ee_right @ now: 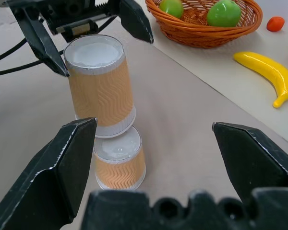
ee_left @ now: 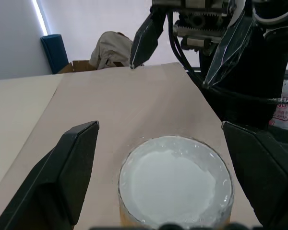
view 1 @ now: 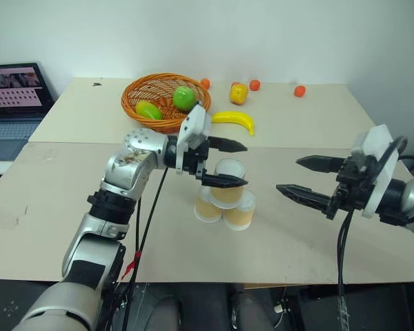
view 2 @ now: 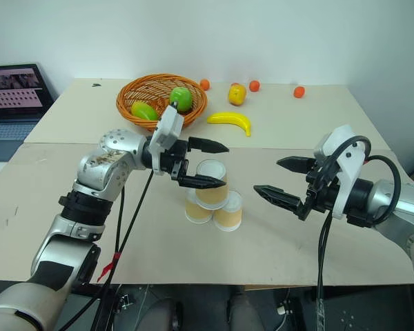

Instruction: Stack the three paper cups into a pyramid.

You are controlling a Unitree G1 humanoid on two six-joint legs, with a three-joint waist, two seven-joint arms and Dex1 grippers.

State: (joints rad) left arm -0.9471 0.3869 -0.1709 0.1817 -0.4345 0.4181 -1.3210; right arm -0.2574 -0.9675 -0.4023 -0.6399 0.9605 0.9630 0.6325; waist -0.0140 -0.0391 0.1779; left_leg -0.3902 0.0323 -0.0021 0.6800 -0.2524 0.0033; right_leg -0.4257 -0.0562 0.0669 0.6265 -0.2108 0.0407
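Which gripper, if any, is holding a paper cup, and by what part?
Neither. The left gripper stands open around the top cup of the pyramid, fingers apart from its sides. The right gripper is open, off to the side.

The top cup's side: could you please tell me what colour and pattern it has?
Pale orange-tan with an embossed zigzag pattern, white at the rim; the top cup shows best in the right wrist view.

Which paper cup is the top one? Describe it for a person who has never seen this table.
On the tan table, in front of the wicker basket, three paper cups stand together. The top cup rests on the two lower cups, between the open left pincer fingers; it alone is raised.
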